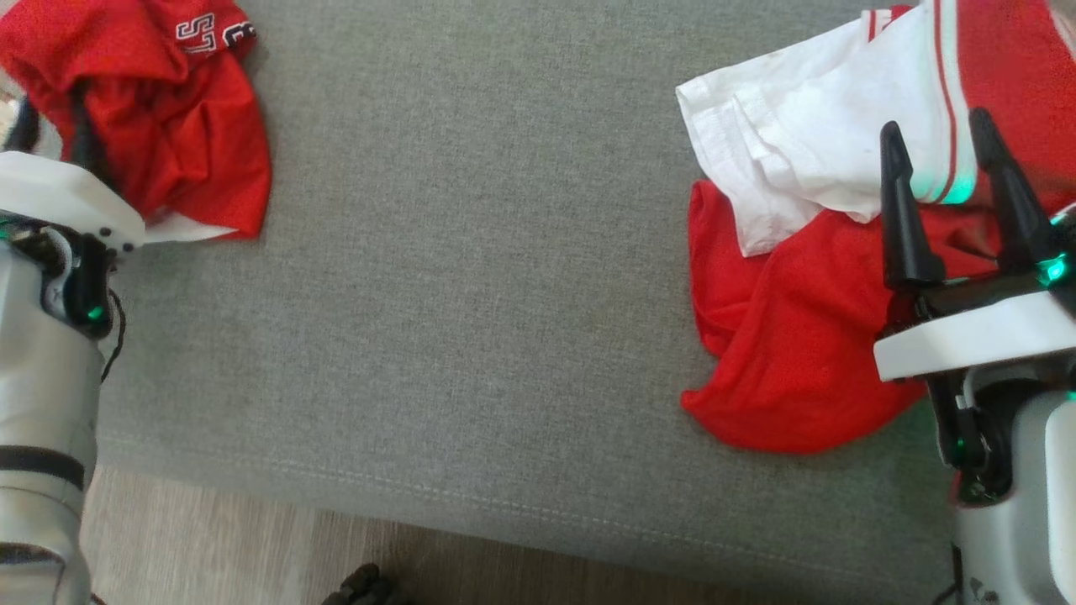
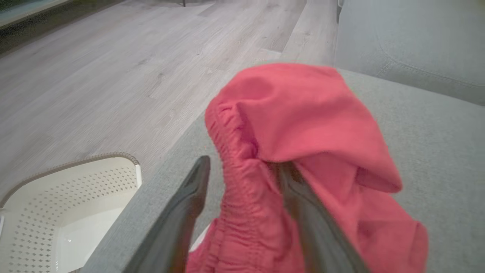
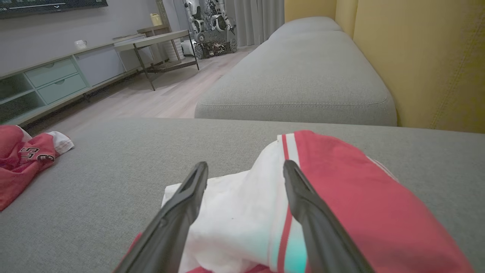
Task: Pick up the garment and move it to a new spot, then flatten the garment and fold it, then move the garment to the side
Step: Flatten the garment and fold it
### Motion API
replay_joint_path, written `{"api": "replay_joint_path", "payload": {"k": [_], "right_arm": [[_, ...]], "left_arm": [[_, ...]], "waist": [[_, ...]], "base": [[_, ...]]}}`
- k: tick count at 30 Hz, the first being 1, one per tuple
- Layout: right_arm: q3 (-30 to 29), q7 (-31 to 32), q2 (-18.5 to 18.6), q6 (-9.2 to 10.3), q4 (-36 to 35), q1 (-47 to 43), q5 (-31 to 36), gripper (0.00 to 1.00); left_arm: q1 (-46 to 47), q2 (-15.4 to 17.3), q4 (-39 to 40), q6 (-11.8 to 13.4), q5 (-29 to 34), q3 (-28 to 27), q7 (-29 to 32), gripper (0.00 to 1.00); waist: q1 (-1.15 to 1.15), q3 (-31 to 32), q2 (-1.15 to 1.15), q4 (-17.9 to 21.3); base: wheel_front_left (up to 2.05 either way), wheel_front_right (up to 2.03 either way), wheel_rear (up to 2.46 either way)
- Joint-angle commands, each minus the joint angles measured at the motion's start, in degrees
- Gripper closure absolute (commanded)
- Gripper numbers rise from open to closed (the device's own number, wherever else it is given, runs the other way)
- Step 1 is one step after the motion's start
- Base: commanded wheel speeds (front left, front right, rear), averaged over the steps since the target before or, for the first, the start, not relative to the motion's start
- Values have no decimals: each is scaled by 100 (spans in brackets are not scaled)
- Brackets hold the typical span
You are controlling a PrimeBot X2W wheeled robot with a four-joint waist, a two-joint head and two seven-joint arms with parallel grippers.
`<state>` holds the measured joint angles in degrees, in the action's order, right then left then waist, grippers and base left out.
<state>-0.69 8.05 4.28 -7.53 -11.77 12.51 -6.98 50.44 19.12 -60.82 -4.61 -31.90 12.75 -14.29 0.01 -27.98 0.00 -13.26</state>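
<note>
A crumpled red garment (image 1: 193, 126) with white lettering lies at the far left of the grey sofa seat (image 1: 504, 294). My left gripper (image 1: 55, 126) reaches into it from under its white wrist housing. In the left wrist view the left gripper (image 2: 244, 170) stands open, and the garment's (image 2: 303, 113) elastic-edged folds sit between the fingers and drape over the right one. The same garment (image 3: 22, 163) appears far left in the right wrist view. My right gripper (image 1: 935, 126) hangs open and holds nothing, just above a white cloth (image 1: 799, 143).
A pile at the right holds the white cloth (image 3: 235, 220), a red cloth (image 1: 782, 336) and a red piece with white stripes (image 3: 341, 189). A white perforated basket (image 2: 75, 197) stands on the wood floor (image 1: 252, 538) beside the seat's edge. A yellow backrest (image 3: 416, 57) rises behind.
</note>
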Motion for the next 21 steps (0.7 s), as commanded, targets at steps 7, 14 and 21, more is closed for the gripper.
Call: {"api": "replay_joint_path", "payload": {"k": [7, 14, 21], "right_arm": [[188, -224, -50, 4, 2, 94, -47, 0], [214, -469, -85, 4, 371, -116, -147, 0], [197, -602, -106, 4, 593, -386, -207, 0]], "left_arm": [[-607, 480, 917, 64, 270, -786, -70, 0], [-1870, 297, 2361, 351, 713, -1374, -70, 0], [-3028, 79, 3852, 517, 1067, -1607, -71, 0]], "waist": [[-1, 473, 0, 161], [-1, 1104, 0, 375], [-1, 1606, 0, 585]], "base": [[0, 0, 0], [0, 0, 0], [0, 0, 0]]}}
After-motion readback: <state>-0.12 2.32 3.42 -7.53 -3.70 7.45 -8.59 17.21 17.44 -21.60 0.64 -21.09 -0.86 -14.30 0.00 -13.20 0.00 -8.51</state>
